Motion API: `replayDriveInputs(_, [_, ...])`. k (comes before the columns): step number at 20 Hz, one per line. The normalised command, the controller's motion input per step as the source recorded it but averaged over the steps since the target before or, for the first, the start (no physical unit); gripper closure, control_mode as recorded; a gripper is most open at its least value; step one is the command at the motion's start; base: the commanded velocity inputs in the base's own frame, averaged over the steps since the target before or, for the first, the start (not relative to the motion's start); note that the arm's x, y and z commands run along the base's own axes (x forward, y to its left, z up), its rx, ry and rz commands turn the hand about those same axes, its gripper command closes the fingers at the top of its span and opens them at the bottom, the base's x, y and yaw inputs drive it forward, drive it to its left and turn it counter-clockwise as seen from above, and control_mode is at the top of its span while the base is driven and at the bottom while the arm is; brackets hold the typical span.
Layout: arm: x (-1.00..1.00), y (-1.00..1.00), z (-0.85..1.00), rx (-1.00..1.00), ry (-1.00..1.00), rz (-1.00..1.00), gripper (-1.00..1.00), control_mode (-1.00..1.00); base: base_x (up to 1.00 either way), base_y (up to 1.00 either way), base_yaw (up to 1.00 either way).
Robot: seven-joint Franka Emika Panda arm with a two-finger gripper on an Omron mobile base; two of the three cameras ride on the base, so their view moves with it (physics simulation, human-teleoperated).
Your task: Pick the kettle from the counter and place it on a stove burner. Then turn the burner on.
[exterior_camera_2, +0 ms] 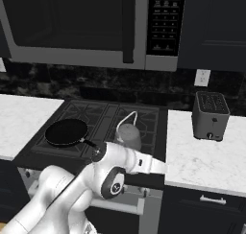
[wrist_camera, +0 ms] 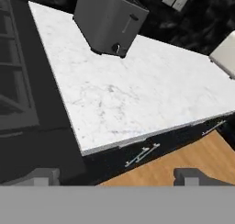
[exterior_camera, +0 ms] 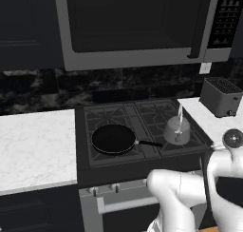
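Resting on the front right stove burner [exterior_camera: 178, 140], the kettle [exterior_camera: 177, 130] is seen well apart from the gripper [wrist_camera: 118, 175], whose fingers [wrist_camera: 44, 176] are spread wide, released, above the counter [wrist_camera: 137, 99] edge.

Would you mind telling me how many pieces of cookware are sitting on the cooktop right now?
2. The frying pan sits on the front left grate, and the kettle stands on the front right stove burner, near the counter with the toaster. Nothing else appears hidden there.
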Motion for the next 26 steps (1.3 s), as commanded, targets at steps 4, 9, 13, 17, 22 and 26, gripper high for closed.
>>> replayDriveInputs(4, [-1.00,-0.51,-1.00,0.25,-0.23,0.50,-1.00,-1.00,0.00,0.00,0.00])
replayDriveInputs(9, [-0.59,-0.18,-0.97,0.38,-0.27,0.43,-1.00,-1.00,0.00,0.00,0.00])
replayDriveInputs(13, [0.14,0.15,-0.52,0.34,-0.11,0.27,-1.00,-1.00,0.00,0.00,0.00])
replayDriveInputs(17, [0.12,0.12,-0.22,0.07,-0.07,0.07,-1.00,-1.00,0.00,0.00,0.00])
replayDriveInputs(22, [0.47,0.16,-0.14,0.00,-0.06,-0.02,-1.00,-1.00,0.00,0.00,0.00])
replayDriveInputs(26, [0.28,0.12,-0.01,0.01,-0.11,0.01,-1.00,-1.00,0.00,0.00,0.00])
